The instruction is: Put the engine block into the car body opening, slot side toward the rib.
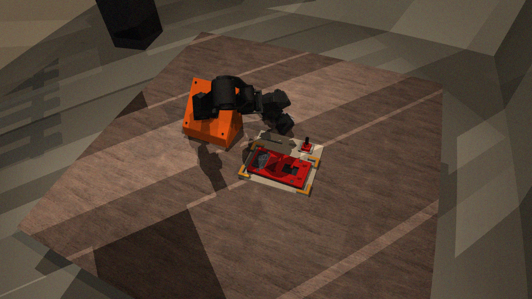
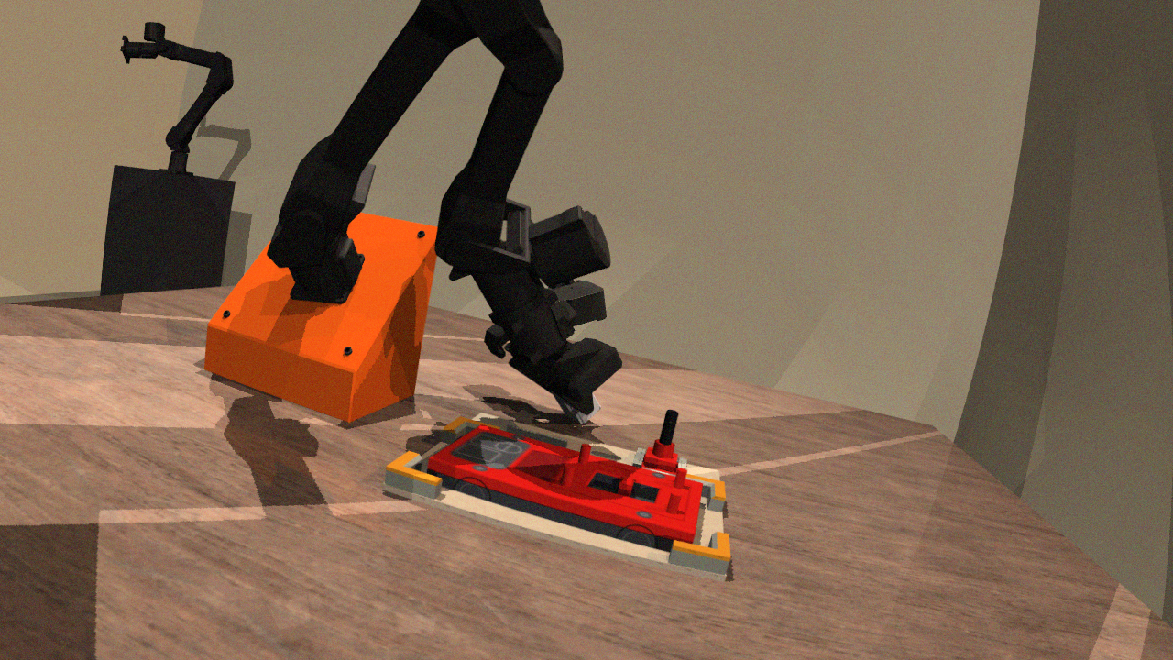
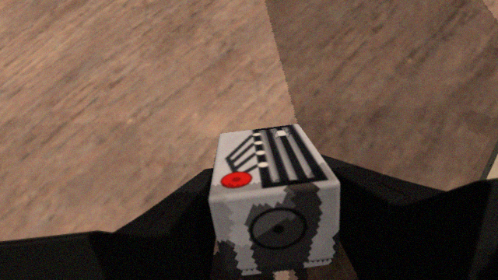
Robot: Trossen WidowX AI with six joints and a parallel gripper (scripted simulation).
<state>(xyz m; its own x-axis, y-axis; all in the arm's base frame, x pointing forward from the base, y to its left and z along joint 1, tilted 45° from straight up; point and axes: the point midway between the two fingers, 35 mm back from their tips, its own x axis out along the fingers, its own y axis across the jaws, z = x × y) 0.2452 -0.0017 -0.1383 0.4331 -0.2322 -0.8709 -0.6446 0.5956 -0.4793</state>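
Note:
The engine block (image 3: 276, 163) (image 2: 594, 411) is a light grey box with black stripes and a red disc on its upper face. It stands on or just above the table behind the fixture. My gripper (image 1: 285, 125) (image 2: 580, 405) (image 3: 264, 172) is slightly open, its dark fingers on both sides of the block, close to it. Whether either finger touches it is hard to tell. The red car body (image 1: 308, 170) (image 2: 574, 507) lies in the fixture. Its dark opening, divided by a red rib, shows no block in it. The slot side cannot be made out.
The pale fixture plate (image 1: 317, 149) (image 2: 541, 529) has orange-topped corner brackets around the car. A red piece with an upright black peg (image 1: 306, 142) (image 2: 669, 428) stands at its back right. The orange arm base (image 1: 208, 126) (image 2: 279, 361) is to the left. Red posts rise around the opening.

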